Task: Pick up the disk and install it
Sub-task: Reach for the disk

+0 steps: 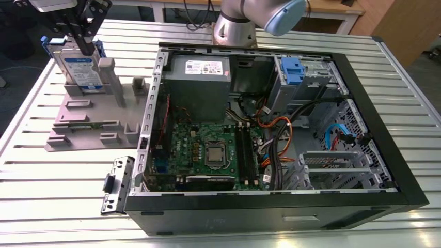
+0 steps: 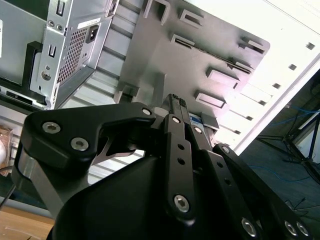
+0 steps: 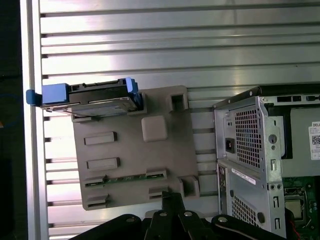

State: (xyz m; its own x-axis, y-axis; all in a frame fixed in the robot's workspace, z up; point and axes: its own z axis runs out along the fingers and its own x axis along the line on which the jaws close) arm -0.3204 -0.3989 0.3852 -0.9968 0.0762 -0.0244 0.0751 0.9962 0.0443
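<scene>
- The ribbed metal surface (image 1: 48,181) carries everything.
- An open black computer case (image 1: 276,209) lies on its side and takes up most of the middle. Its boards and cables face upward.
- A grey plastic stand (image 1: 82,116) lies just beside the case, toward the surface's edge on the exterior view's left. In the first wrist view the stand (image 3: 130,160) reaches nearly to that edge.
- The gripper (image 1: 88,50) hangs over the far end of the stand. Its jaws look pressed together and pinch nothing. In the first wrist view the gripper (image 3: 172,196) tapers to a single tip.
- The disk (image 1: 79,72) stands upright on its edge in the stand's far slot, near the surface's far corner on the exterior view's left.
- In the exterior view the jaw tips overlap the disk's top edge, and I cannot tell whether they touch it.
- In the first wrist view the disk (image 3: 95,97) sits apart from the jaw tips, with the stand's flat face between them.
</scene>
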